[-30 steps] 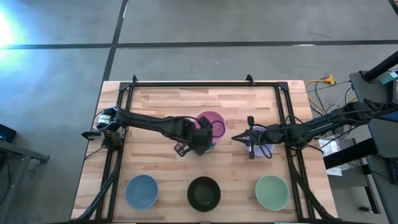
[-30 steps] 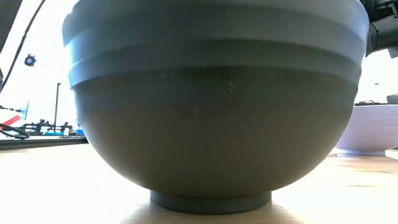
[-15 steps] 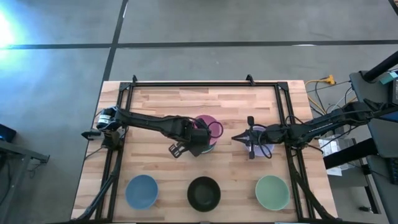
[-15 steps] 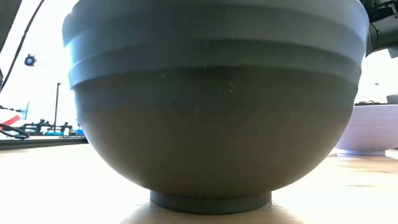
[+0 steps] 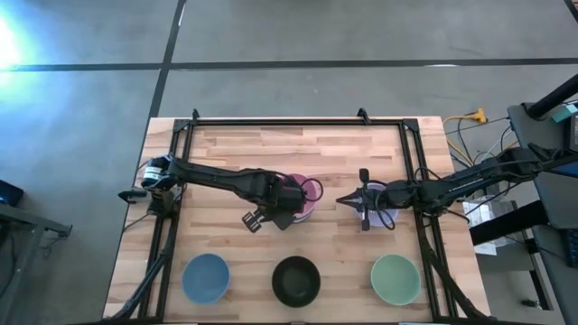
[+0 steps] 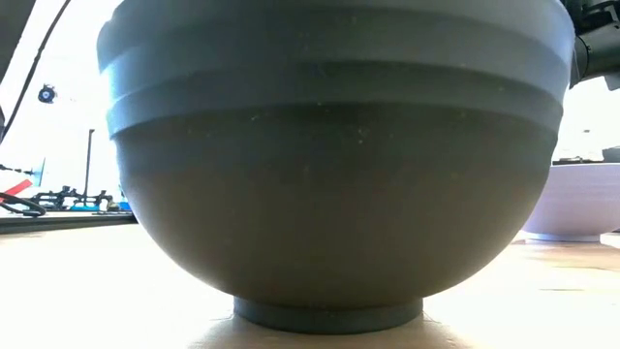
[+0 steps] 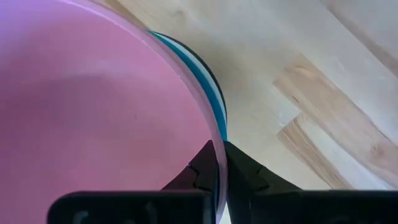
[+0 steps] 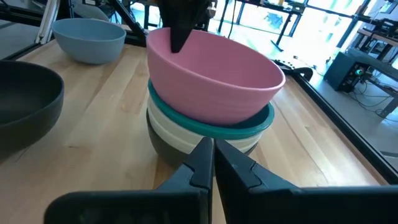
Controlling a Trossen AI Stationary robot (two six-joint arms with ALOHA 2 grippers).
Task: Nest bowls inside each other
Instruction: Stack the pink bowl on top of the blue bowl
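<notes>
**Pink bowl going onto the centre stack**

The wooden bench [image 5: 226, 149] fills the middle of the high view. At its centre stands a stack of bowls: seen from the right wrist, a dark bowl [image 8: 163, 149] at the bottom, a white bowl [image 8: 166, 129] in it, a teal bowl [image 8: 217, 127] above, and the pink bowl [image 8: 211, 78] on top, sitting tilted rather than level.

Along the lower edge of the high view lie three loose bowls: blue bowl [image 5: 205, 277] at lower left, black bowl [image 5: 296, 281] in the middle, pale green bowl [image 5: 395, 279] at lower right. A lavender bowl [image 5: 384, 206] sits right of centre, under the right arm.

The left claw [image 7: 217, 163] is clenched on the pink bowl's rim, one finger inside and one outside. The right claw [image 5: 355, 203] hovers just beside the lavender bowl, its fingers pressed together on nothing.

The step in hand looks like seating the pink bowl in the teal one. Next the left claw would need to let go, lift clear of the rim without dragging the bowl, then fetch another loose bowl.
</notes>
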